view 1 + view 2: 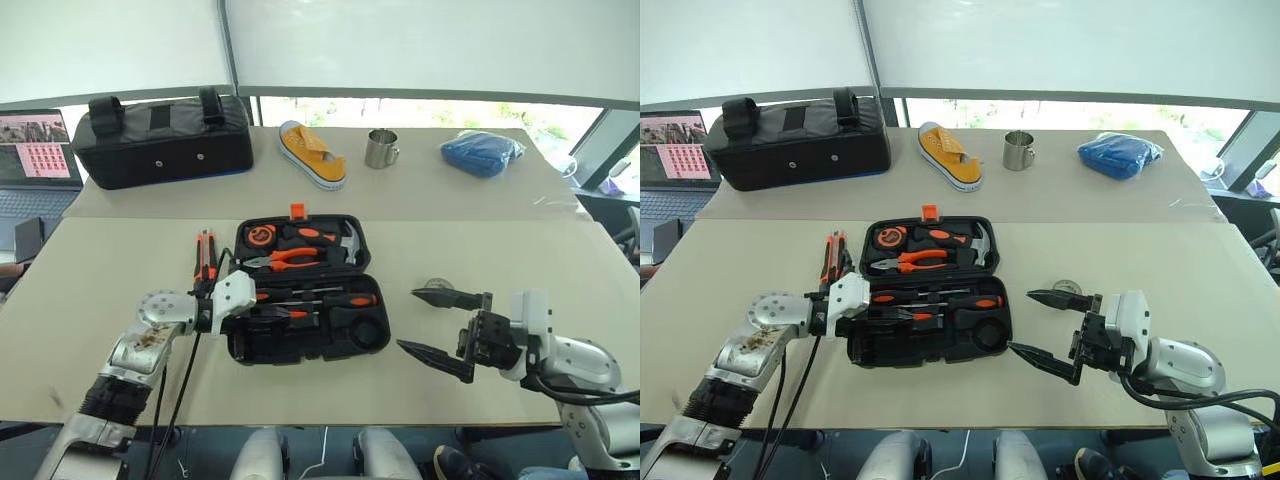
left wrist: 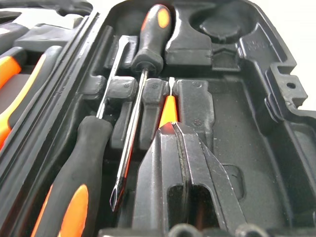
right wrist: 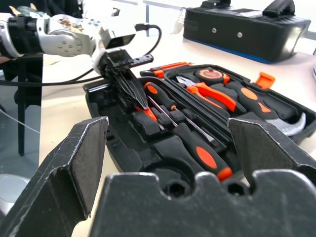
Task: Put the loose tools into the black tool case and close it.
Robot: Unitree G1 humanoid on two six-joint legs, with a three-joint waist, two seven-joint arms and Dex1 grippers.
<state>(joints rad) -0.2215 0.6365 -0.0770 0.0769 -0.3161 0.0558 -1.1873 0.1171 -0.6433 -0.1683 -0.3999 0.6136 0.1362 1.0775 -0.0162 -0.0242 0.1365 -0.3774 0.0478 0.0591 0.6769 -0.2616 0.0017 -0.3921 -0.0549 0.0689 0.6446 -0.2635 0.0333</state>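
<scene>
Two big tan tables (image 1: 480, 390) stand pushed together. Behind them are windows (image 1: 420, 110) with white blinds (image 1: 430, 45) pulled down, and bright daylight and green trees show underneath.

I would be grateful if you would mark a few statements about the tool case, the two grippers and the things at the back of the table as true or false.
1. The black tool case lies open on the table. True.
2. The left gripper is shut on the small orange tester screwdriver inside the case. True.
3. The right gripper holds a screwdriver. False: its fingers stand wide open with nothing between them, beside the case.
4. The orange-black utility knife is already in the case. False: it lies on the table by the case's left side.
5. The steel mug stands between the yellow shoe and a blue bundle. True.
</scene>
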